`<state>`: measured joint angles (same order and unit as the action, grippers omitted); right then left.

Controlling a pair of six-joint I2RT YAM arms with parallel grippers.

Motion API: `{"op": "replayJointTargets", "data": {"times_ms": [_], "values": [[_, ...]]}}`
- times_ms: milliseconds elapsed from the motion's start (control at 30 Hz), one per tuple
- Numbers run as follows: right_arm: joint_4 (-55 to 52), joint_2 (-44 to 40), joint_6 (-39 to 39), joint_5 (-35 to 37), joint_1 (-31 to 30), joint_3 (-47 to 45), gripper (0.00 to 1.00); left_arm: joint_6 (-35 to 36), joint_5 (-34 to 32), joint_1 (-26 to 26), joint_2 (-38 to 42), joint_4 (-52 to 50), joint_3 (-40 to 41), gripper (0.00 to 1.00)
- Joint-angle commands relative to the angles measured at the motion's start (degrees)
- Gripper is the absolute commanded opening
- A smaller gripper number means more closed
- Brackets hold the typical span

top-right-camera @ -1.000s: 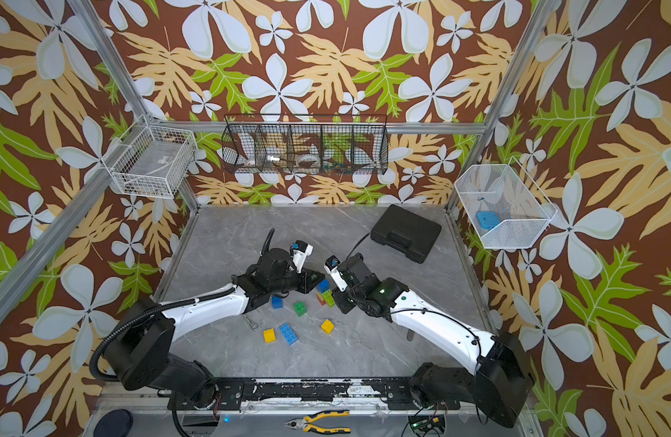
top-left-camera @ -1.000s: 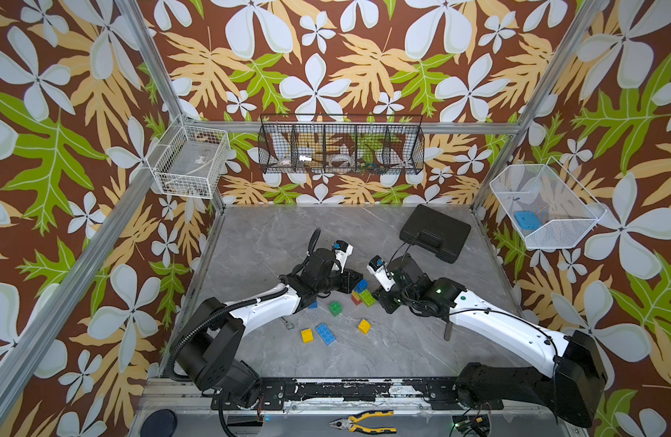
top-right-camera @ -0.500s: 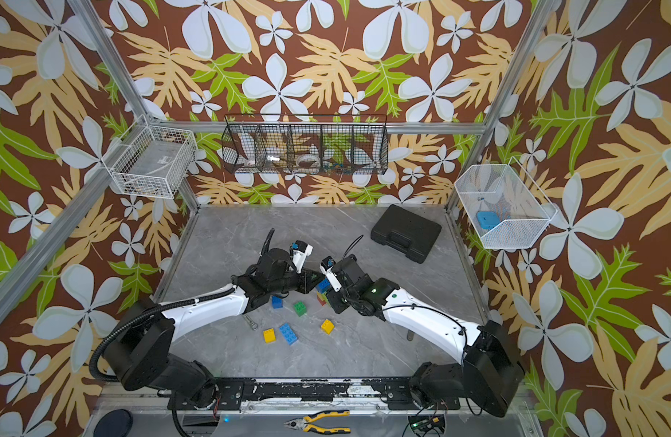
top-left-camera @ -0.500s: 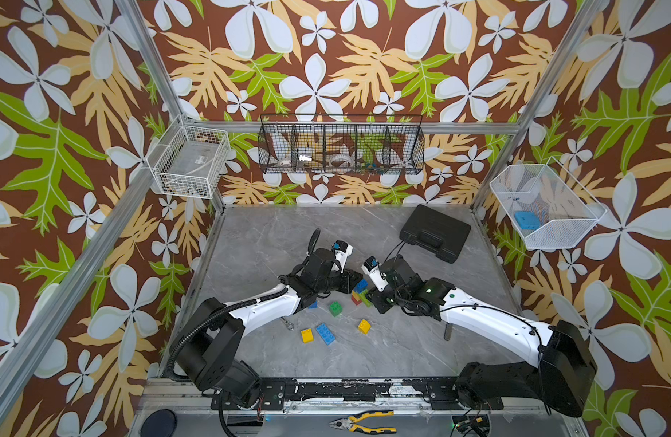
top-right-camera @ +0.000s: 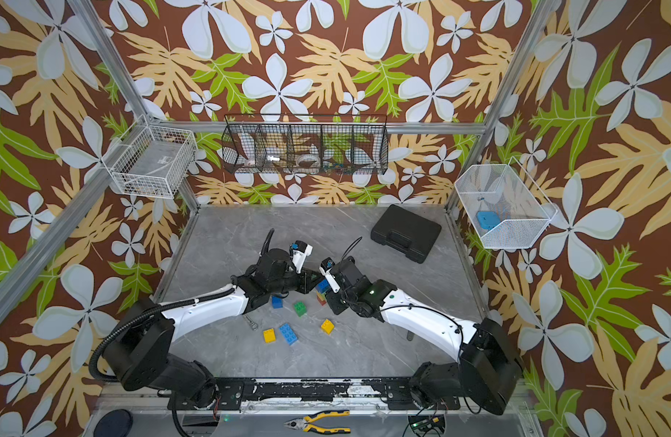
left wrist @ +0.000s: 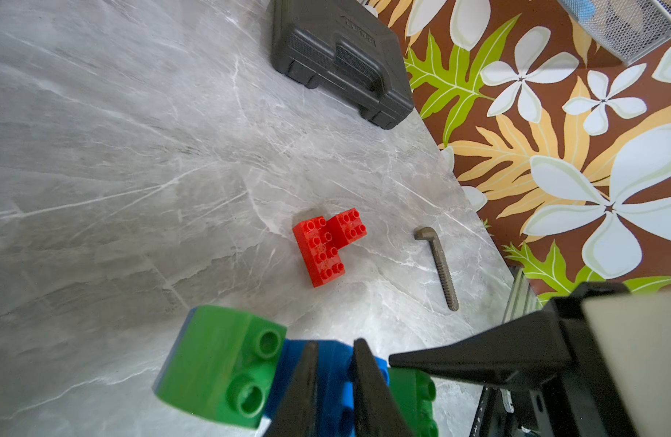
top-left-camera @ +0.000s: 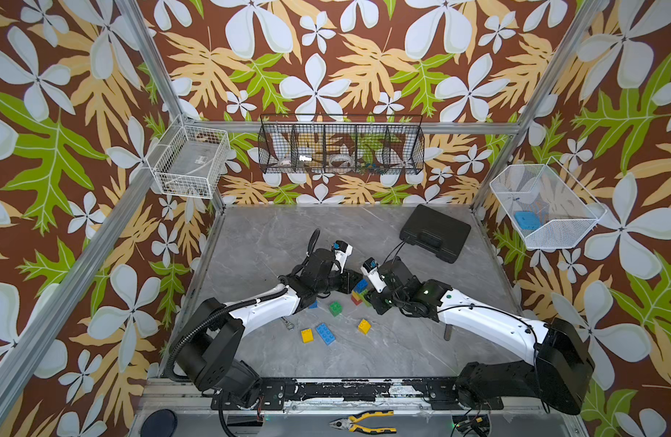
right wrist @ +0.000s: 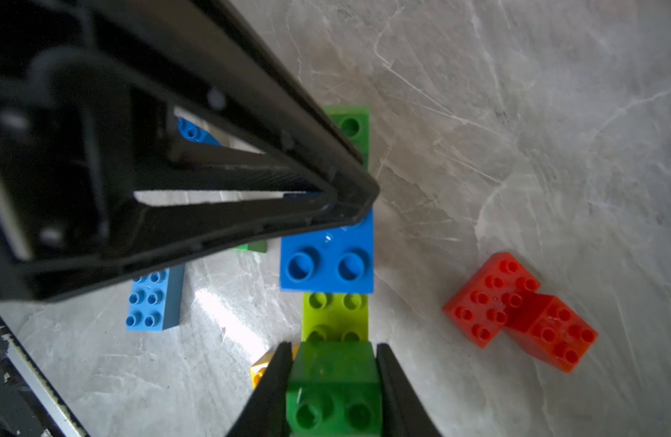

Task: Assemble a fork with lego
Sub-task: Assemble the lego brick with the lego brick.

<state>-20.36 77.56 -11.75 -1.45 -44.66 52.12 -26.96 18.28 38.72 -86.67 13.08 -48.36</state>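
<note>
Bricks meet at mid-table, where the two grippers face each other tip to tip. The left gripper (left wrist: 336,346) is pinched narrow on a blue brick (left wrist: 334,374), which has a green brick (left wrist: 220,363) touching its far side. This arm sits where it was a second ago.

Nearer the robot's base on the grey table (top-left-camera: 273,242), loose lego lie unmoved. They are a yellow brick (top-left-camera: 307,335), a long blue brick (top-left-camera: 325,333), a green square brick (top-left-camera: 336,308) and a second yellow brick (top-left-camera: 364,326).

The right gripper (right wrist: 334,346) is clamped on a dark green brick (right wrist: 334,382). That brick ends a straight row running through a lime brick (right wrist: 336,316) to the blue brick under the left gripper's tip. Since a second ago the right arm (top-left-camera: 485,321) has swung leftward. Its gripper now lies close against the left one, and its elbow has shifted the same way.

Two joined red bricks (right wrist: 515,310) lie flat beside the row, apart from it. A black case (top-left-camera: 434,236) rests near the table's far right corner, as before.
</note>
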Motion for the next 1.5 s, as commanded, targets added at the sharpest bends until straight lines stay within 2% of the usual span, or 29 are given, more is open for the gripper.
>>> {"op": "replayJointTargets", "data": {"times_ms": [0, 1467], "values": [[1.3, 0.3, -0.6, 0.8, 0.0, -0.2, 0.0, 0.1, -0.3, -0.1, 0.0, -1.7, 0.1, 0.19], [4.8, -0.2, -0.4, -1.5, -0.1, -0.9, 0.0, -1.7, -0.4, -1.6, 0.0, 0.0, 3.5, 0.19]]}}
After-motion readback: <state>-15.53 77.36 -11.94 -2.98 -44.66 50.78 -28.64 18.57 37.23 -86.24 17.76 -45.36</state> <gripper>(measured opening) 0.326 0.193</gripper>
